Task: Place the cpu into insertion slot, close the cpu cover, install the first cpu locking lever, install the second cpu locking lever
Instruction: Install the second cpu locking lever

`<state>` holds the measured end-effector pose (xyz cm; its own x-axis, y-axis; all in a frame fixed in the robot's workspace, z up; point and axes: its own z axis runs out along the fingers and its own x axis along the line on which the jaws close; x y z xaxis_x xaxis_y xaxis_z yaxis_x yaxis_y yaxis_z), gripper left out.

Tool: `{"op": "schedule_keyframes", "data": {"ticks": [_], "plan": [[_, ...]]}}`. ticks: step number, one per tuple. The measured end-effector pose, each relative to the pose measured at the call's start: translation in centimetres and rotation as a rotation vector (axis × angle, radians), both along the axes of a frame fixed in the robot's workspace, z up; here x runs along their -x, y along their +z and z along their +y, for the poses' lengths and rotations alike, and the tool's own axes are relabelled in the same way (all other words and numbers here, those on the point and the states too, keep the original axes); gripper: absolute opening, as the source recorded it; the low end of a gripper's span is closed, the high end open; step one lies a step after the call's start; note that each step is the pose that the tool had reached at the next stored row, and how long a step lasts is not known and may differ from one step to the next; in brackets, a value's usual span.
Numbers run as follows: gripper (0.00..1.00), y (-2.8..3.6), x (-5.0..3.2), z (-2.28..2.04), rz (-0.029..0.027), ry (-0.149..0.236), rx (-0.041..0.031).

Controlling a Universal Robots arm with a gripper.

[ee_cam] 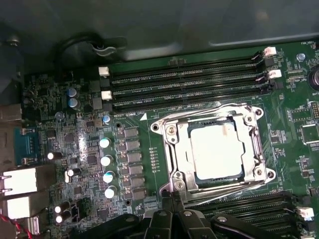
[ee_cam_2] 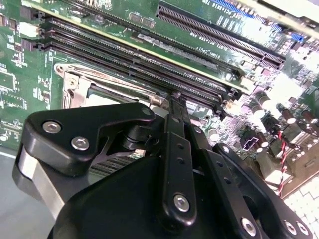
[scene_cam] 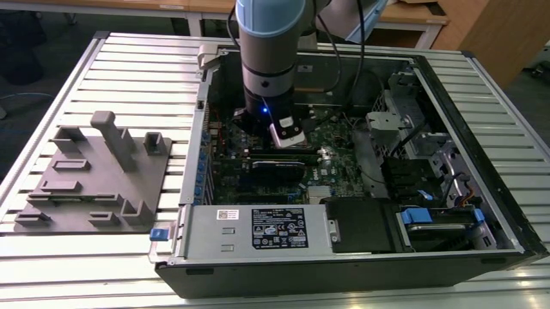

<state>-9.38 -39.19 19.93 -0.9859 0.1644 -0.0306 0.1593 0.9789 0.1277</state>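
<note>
In the first wrist view the cpu [ee_cam: 217,149] lies flat in the insertion slot [ee_cam: 164,128], its pale metal face showing through the window of the cpu cover [ee_cam: 182,149]. The cover lies down over the chip. Thin metal lever rods run along two sides of the socket, one [ee_cam: 199,113] by the memory slots and one [ee_cam: 227,190] on the gripper's side. My gripper [ee_cam: 172,199] is shut, its tips together at the socket's corner and touching or just above the lever there. In the second wrist view the gripper [ee_cam_2: 175,95] tapers to a point beside the cover [ee_cam_2: 70,82].
The arm [scene_cam: 270,64] reaches down into an open computer case [scene_cam: 344,264] on a slatted table. Long black memory slots [ee_cam: 189,84] flank the socket. Capacitors [ee_cam: 105,159] stand beside it. A grey fixture plate [scene_cam: 94,174] lies at the exterior view's left.
</note>
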Motion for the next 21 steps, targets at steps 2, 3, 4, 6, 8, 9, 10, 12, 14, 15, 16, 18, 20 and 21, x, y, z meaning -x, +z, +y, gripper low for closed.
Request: {"op": "schedule_keyframes", "data": {"ticks": [2,3,4,6,8,9,10,12,14,15,16,18,20,21], "plan": [[0.11,-0.01,0.0,-0.08,0.0,0.0,-0.0135],[0.11,-0.02,0.0,-0.13,-0.0001,0.0,-0.0176],[0.11,-0.04,0.0,-0.19,-0.0001,0.0,-0.0196],[0.11,-0.13,0.0,-0.33,-0.0001,0.0,-0.0208],[0.11,-0.24,0.0,-0.46,0.0,0.0,-0.0236],[0.11,-0.27,0.0,-0.51,0.0001,0.0,-0.0259],[0.11,-0.3,0.0,-0.55,-0.0001,0.0,-0.0291],[0.11,-0.33,0.0,-0.62,0.0,0.0,-0.0374],[0.11,-0.34,0.0,-0.63,-0.0002,0.0,-0.0478],[0.11,-0.34,0.0,-0.62,-0.0002,0.0,-0.0492],[0.11,-0.33,0.0,-0.62,-0.0003,0.0,-0.0494],[0.11,-0.12,-0.01,-0.63,-0.0001,0.0,-0.0493],[0.11,0.13,-0.03,-0.63,-0.0001,0.0,-0.0492],[0.11,0.2,-0.04,-0.64,-0.0001,0.0,-0.0493]]}}
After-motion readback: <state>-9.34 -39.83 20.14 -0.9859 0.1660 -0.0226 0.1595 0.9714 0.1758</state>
